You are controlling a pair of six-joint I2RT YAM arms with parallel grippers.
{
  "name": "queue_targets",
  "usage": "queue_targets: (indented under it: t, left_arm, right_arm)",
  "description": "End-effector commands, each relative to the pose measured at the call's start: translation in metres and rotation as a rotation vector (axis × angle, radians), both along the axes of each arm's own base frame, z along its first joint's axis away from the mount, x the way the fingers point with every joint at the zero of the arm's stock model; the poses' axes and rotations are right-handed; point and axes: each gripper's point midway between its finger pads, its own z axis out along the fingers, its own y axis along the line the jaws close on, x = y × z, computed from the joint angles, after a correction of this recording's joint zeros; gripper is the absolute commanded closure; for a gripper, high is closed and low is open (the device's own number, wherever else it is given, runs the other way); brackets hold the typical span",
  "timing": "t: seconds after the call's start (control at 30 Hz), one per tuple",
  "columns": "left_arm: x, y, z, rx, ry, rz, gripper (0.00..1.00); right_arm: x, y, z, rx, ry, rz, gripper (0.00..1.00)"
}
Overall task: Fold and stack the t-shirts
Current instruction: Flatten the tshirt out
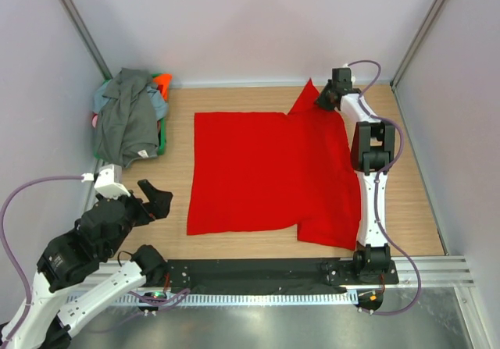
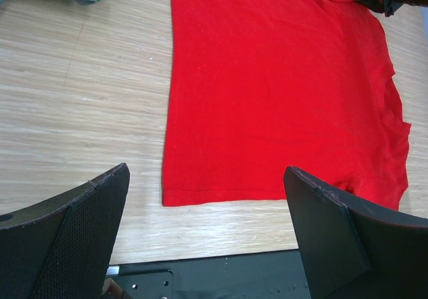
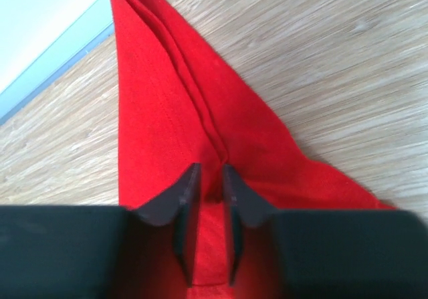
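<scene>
Red shirt (image 1: 258, 169) is pinched, apparently thinly, by right gripper (image 3: 208, 172) and could be dropped mid-fold; left gripper (image 2: 206, 172) is held apart.

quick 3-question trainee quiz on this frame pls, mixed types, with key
1. True or false: the left gripper holds the red shirt.
2. Which shirt tops the pile? A grey, B pink, C blue.
3. Fill in, going by the top view: the right gripper has its jaws shut on the red shirt's far-____ corner.
Key: 1 false; 2 A; 3 right.
</scene>
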Motion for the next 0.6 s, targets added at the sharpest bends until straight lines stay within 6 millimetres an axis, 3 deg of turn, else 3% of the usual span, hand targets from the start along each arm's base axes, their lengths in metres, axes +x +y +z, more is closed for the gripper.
queue_targets:
  t: [0.0, 0.13, 0.33, 0.43, 0.5, 0.53, 0.57]
  left_arm:
    - [0.004, 0.001, 0.005, -0.011, -0.023, 0.018, 0.02]
    - [0.004, 0.001, 0.007, -0.019, -0.029, 0.019, 0.02]
    - [0.003, 0.002, 0.007, -0.022, -0.032, 0.022, 0.02]
    - [0.003, 0.004, 0.008, -0.024, -0.036, 0.027, 0.02]
    - [0.003, 0.004, 0.008, -0.025, -0.036, 0.027, 0.02]
    - [0.003, 0.004, 0.008, -0.028, -0.036, 0.030, 0.02]
    - [0.003, 0.004, 0.008, -0.027, -0.036, 0.031, 0.02]
  right_arm:
    - [0.014, 0.003, 0.019, 0.025, -0.061, 0.009, 0.79]
    - [0.015, 0.010, 0.019, 0.047, -0.067, 0.024, 0.97]
    - [0.023, 0.029, 0.047, 0.073, -0.134, 0.057, 0.99]
    - [0.031, 0.055, 0.073, 0.108, -0.206, 0.104, 0.98]
    - [0.033, 0.084, 0.074, 0.111, -0.219, 0.144, 0.99]
    - [0.040, 0.095, 0.092, 0.122, -0.266, 0.157, 0.98]
    - [0.043, 0.103, 0.095, 0.132, -0.280, 0.164, 0.98]
